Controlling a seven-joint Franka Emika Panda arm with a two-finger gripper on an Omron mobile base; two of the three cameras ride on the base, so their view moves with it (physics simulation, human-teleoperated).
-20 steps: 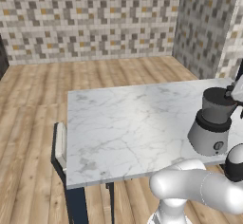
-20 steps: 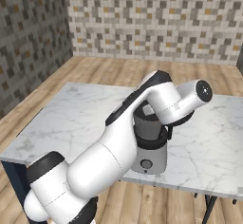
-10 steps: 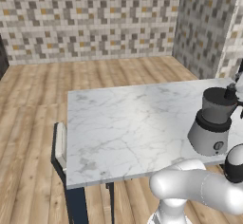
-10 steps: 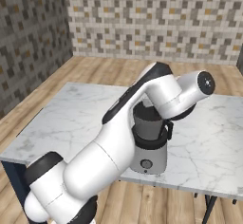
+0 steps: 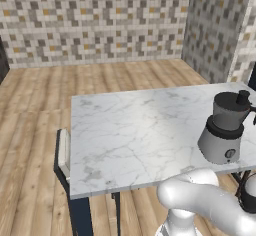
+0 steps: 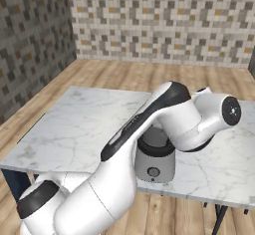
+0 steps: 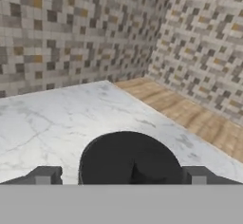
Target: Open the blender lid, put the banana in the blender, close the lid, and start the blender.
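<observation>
The blender (image 5: 224, 130) stands near the right end of the marble bench (image 5: 140, 130), close to its near edge, with the blender lid (image 7: 130, 159) seated flat on the jar and its small knob (image 5: 243, 97) upright toward the lid's right side. In the hand view the two fingers (image 7: 45, 176) are seen spread wide, one tip to each side of the black disc, with nothing between them but the lid below.

Compared with the pictures of a second and half a second ago, the arm (image 6: 174, 114) has been drawn back away from the jar: its dark-capped joint (image 6: 230, 110) is now carried out to the right of the blender in the right base view. The lid is unmoved over that interval, and no contact with it can be made out.

From this it is judged that the lid has already been put back on the jar and let go, and that the hand is withdrawing from it. The banana cannot be located from these pictures.
</observation>
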